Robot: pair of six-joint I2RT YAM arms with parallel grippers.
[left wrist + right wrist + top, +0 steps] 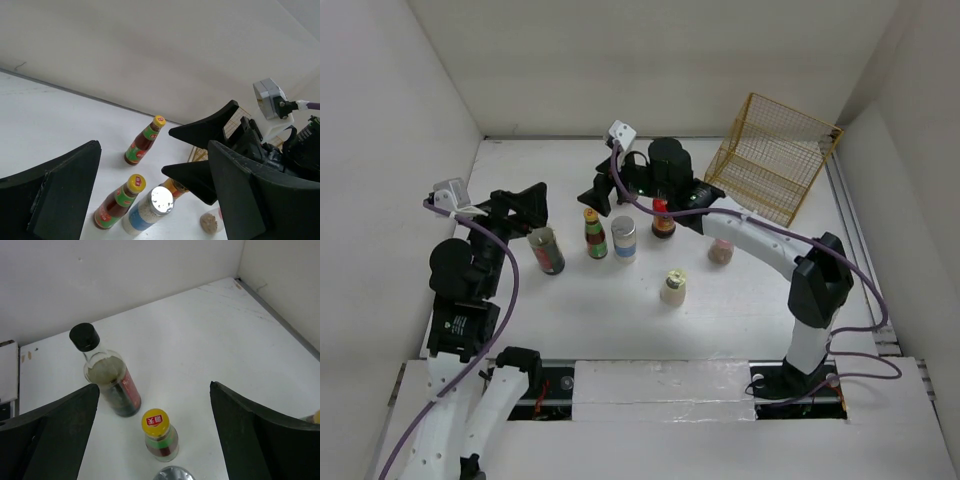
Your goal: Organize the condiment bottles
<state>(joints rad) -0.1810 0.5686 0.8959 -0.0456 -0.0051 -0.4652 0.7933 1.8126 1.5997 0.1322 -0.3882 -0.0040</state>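
On the white table stand a black-capped dark bottle point(547, 250) point(107, 377), a yellow-capped bottle point(595, 233) point(118, 201) point(160, 436), a silver-capped jar point(623, 239) point(149, 211), a red-capped bottle point(663, 218), a pink-capped jar point(720, 250) point(210, 222) and a cream-capped jar point(673, 286). Another yellow-capped bottle point(144, 141) stands farther back, hidden in the top view. My left gripper point(533, 208) point(152, 150) is open and empty, left of the row. My right gripper point(596, 192) point(154, 386) is open and empty, above and behind the yellow-capped bottle.
A yellow wire basket point(772, 155) lies tilted at the back right corner. White walls enclose the table on three sides. The right arm point(770, 245) reaches across the table behind the pink-capped jar.
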